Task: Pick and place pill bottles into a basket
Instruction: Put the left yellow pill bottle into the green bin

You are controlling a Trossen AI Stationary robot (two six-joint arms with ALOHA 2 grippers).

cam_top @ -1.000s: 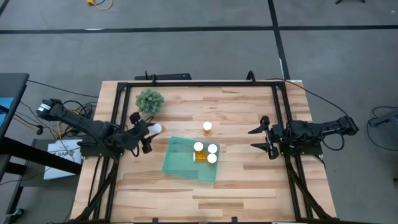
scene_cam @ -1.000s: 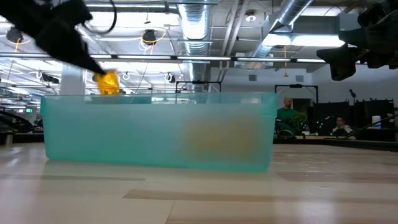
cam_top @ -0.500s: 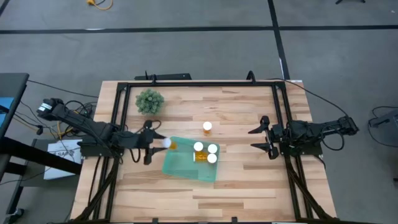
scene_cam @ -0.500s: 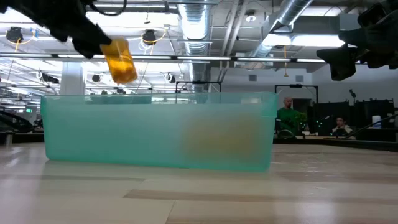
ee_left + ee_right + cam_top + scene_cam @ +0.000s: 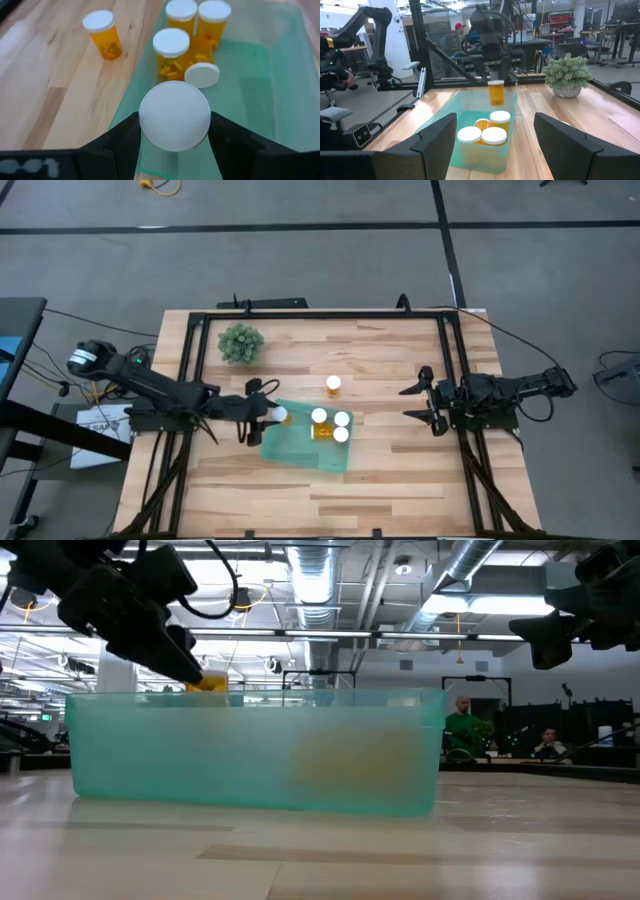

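The teal basket [image 5: 300, 448] lies at the table's middle. In it stand three white-capped amber pill bottles [image 5: 341, 434], and one more lies on its side [image 5: 202, 75]. Another bottle [image 5: 333, 384] stands on the wood beyond the basket. My left gripper [image 5: 270, 417] is shut on a bottle [image 5: 281, 414] over the basket's left end; in the low view this bottle [image 5: 207, 683] is at rim height. My right gripper [image 5: 425, 402] waits open and empty at the table's right, its fingers [image 5: 435, 142] spread wide. My left gripper pinches the bottle's upper end at the white cap [image 5: 174, 115] between its two fingers [image 5: 120, 145], one on each side. The fingers come slanting down from the table's left. The bottle hangs tilted, its amber body [image 5: 495, 92] below the fingers, lifted clear over the basket.
A small bushy green plant [image 5: 241, 343] in a pot stands at the far left of the table. A black frame [image 5: 320, 313] runs round the table's edges. Bare wood lies near and right of the basket. People sit in the room beyond the table [image 5: 462, 725].
My left gripper has carried the bottle from beside the plant toward the table's right and near edge, to above the basket's left end. The bottle first rose, then came down to the rim's height. The gripper has stayed shut on it.
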